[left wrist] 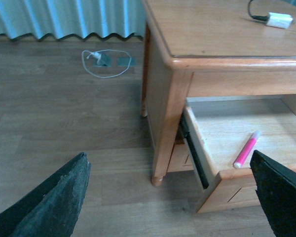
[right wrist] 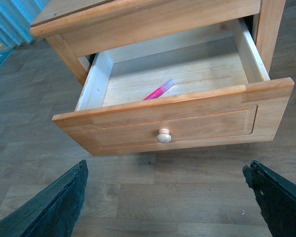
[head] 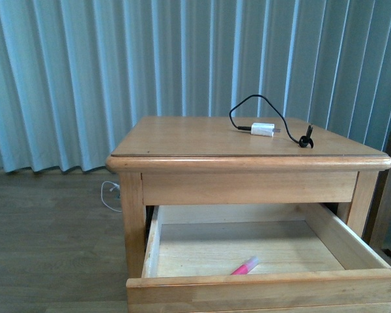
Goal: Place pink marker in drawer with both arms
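Black fingers (left wrist: pixel 54 202) sit spread at the far edges of the left wrist view, so the left gripper (left wrist: pixel 167 157) is gaping wide and holds nothing. Same on the other side: the right gripper (right wrist: pixel 165 167) has its jaws far apart, empty, hanging over the wood floor (right wrist: pixel 138 197) in front of the drawer (right wrist: pixel 187 126).

Out from there, the drawer is pulled open, and the pink marker (right wrist: pixel 159 90) lies flat on its pale floor, close behind the front panel. Its long axis runs on a diagonal: the pale end points toward the back and the robot's right, the pink end toward the front panel. Nothing covers it.

One round knob (right wrist: pixel 163 136) sits at the middle of the panel. Up on the nightstand top (head: pixel 202 137) rests one white charger plug (head: pixel 262 129) with its black cable (head: pixel 288 127) looping beside it. One white cord (left wrist: pixel 106 64) lies coiled on the floor near the blue curtain (head: pixel 85 65).
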Motion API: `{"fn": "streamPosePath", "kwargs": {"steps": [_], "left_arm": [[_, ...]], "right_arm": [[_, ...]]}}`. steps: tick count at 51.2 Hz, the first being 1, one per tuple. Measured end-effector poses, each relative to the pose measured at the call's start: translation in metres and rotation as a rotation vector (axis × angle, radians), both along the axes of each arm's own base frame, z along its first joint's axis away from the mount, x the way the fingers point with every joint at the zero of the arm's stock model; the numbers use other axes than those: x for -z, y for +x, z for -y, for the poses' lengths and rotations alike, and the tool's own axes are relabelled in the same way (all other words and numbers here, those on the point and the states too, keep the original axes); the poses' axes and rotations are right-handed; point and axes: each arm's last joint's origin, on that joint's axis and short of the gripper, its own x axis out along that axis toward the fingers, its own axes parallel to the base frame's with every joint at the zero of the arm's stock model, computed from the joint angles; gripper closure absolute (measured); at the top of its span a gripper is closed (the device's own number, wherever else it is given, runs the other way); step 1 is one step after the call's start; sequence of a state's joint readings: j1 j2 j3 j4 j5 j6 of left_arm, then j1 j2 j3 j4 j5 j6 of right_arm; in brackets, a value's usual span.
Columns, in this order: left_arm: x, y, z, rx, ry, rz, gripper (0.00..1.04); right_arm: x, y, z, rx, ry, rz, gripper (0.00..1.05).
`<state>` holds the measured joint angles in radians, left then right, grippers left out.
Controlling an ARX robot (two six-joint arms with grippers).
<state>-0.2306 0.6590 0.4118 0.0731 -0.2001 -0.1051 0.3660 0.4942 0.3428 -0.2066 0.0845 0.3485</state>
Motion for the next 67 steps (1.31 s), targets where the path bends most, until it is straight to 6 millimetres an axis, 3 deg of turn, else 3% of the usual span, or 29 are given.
{"fn": "streamPosePath", "kwargs": {"steps": [7,13,61,67], "left_arm": [[0.017,-0.039,-0.02,-0.064,-0.031,0.023,0.06],[0.027,-0.056,-0.032,-0.124,-0.085,0.062,0.06],[0.028,-0.057,-0.034,-0.135,-0.107,0.068,0.06],[0.034,-0.058,-0.031,-0.034,-0.016,0.164,0.25]], "right_arm": [[0.0,0.0,0.0,0.0,0.0,0.0,0.08],[0.0,0.0,0.0,0.0,0.0,0.0,0.08],[0.0,0.0,0.0,0.0,0.0,0.0,0.08],[0.0,0.0,0.0,0.0,0.0,0.0,0.08]]}}
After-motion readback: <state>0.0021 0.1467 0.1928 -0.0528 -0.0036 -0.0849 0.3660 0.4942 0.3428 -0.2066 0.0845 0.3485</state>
